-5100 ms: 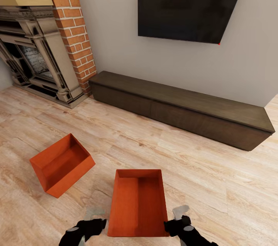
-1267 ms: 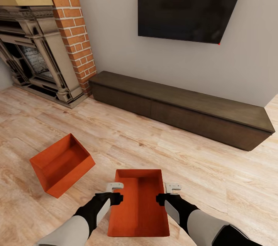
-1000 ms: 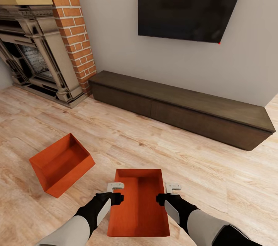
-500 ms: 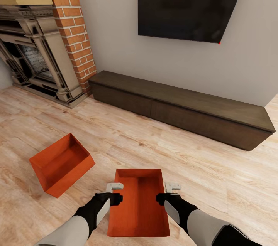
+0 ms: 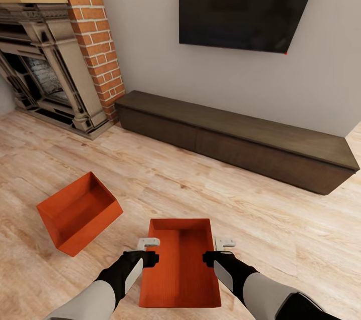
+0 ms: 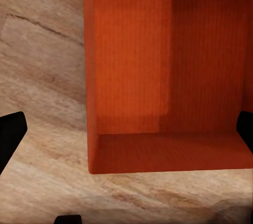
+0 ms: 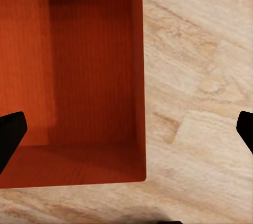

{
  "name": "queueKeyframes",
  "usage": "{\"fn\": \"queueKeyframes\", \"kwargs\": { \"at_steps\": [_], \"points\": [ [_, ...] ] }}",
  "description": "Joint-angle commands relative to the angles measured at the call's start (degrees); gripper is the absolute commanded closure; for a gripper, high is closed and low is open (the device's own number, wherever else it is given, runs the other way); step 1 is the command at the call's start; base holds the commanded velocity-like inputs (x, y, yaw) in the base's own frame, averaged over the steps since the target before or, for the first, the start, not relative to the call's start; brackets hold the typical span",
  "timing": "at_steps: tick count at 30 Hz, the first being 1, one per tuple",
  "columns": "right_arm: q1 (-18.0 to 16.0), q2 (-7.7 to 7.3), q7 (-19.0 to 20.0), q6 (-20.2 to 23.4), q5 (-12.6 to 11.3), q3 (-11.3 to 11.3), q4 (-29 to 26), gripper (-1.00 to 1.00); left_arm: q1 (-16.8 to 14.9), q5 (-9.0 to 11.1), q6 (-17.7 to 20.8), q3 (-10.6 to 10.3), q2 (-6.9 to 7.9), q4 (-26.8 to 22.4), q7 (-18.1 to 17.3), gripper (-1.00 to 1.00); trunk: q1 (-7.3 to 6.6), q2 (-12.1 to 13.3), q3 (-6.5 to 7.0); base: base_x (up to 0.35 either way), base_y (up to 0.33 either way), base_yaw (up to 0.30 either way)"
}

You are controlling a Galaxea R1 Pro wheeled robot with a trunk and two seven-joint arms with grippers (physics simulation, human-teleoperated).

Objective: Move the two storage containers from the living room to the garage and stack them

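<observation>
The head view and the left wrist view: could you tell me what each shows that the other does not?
The head view alone takes in the second container, fireplace, TV, cabinet and both grippers, left and right, flanking the near container. The left wrist view alone shows that container's corner close up. Both share the container and wood flooring.

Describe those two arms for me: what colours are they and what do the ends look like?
Both arms match: pale grey-white forearm shells running into matte black wrist sections. The left tool and the right tool each end in small, blocky, black fingers, with a light grey bracket-like piece beside them. No cables or markings show. In the wrist views the fingertips look plain black.
</observation>
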Motion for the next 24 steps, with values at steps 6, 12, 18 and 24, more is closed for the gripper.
{"fn": "queueKeyframes", "kwargs": {
  "at_steps": [6, 12, 18, 24],
  "points": [
    [-0.02, -0.02, -0.57, 0.47, -0.31, 0.55, 0.47, -1.00, 0.00, 0.51, 0.48, -0.21, 0.02, 0.12, 0.29, -1.00, 1.32, -2.44, -1.12, 0.000, 0.000, 0.000],
    [-0.02, -0.10, -0.84, 1.45, -0.31, 0.86, 2.77, -1.00, 0.00, 0.48, 0.56, -0.17, 0.03, 0.14, 0.26, -1.00, 2.64, -4.85, -2.20, 0.000, 0.000, 0.000],
    [-0.02, -0.18, -0.97, 5.68, -0.31, 0.90, 3.33, -1.00, 0.00, 0.49, 0.68, -0.12, 0.03, 0.14, 0.20, -1.00, 3.96, -7.25, -3.28, 0.000, 0.000, 0.000],
    [-0.02, -0.33, -0.98, 5.75, -0.31, 0.84, 3.36, -1.00, 0.00, 0.49, 0.69, -0.16, 0.03, 0.15, 0.20, -1.00, 5.27, -9.66, -4.35, 0.000, 0.000, 0.000]
  ]
}}
